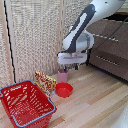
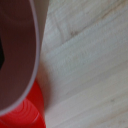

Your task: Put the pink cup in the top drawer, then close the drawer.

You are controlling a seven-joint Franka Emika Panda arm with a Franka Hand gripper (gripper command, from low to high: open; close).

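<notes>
The pale pink cup (image 1: 62,76) stands upright on the wooden floor, just behind the red bowl (image 1: 64,90). My gripper (image 1: 71,66) hangs under its flat white block, just above the cup and slightly toward the exterior view's right. Its fingers look apart and hold nothing. In the wrist view the cup's wall (image 2: 20,55) fills one side at very close range, with the red bowl (image 2: 25,112) beside it. The dark brown chest of drawers (image 1: 112,47) stands at the exterior view's right. Its uppermost drawer (image 1: 116,30) is partly hidden by my arm.
A red plastic basket (image 1: 25,102) sits on the floor at the exterior view's lower left. A colourful snack bag (image 1: 45,81) stands between the basket and the cup. A pale slatted wall (image 1: 35,35) runs behind. Wooden floor (image 2: 85,65) lies between the bowl and the chest.
</notes>
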